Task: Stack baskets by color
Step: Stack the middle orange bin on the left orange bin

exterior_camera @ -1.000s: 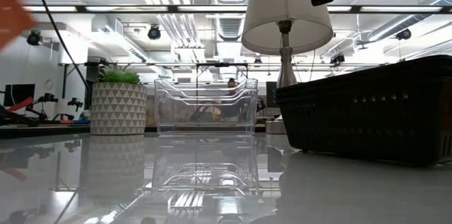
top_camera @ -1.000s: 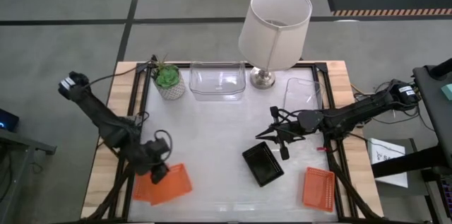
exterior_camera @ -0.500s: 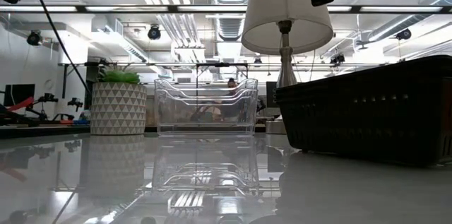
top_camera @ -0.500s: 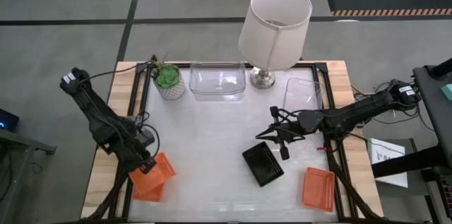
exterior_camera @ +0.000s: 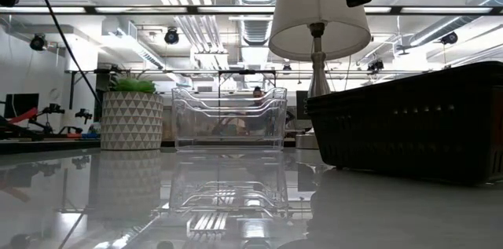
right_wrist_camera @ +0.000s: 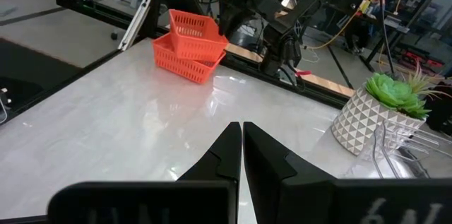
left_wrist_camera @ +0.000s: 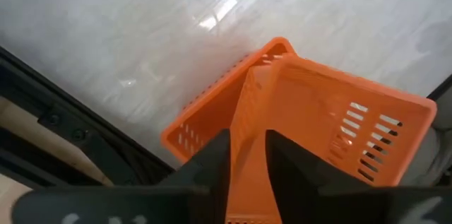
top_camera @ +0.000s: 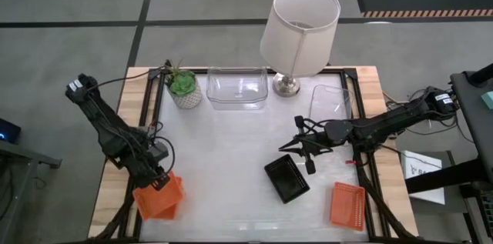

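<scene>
At the near left corner of the worktop (top_camera: pixel 231 159), the left hand (top_camera: pixel 160 183) has swung an orange basket (top_camera: pixel 163 190) round and down onto a second orange basket (top_camera: pixel 148 207); a second ago the pair lay fanned apart, and now the upper one sits crookedly in the lower. The fingers (left_wrist_camera: pixel 212 164) straddle the upper basket's wall with a small gap showing, so the grip seems to be loosening; whether it has fully let go cannot be told. That probably makes two of the three oranges stacked, though not squared up. The third orange basket (top_camera: pixel 347 205) lies at the near right corner, well apart, and has not moved. To the left of it is a black basket (top_camera: pixel 286 178), with the right hand (top_camera: pixel 309 164) hovering nearby, fingers pressed together and empty, unchanged. Farther back stand a clear basket (top_camera: pixel 330 101) on the right, clear baskets (top_camera: pixel 237 88), the plant (top_camera: pixel 183 88) and the lamp (top_camera: pixel 299 28).
</scene>
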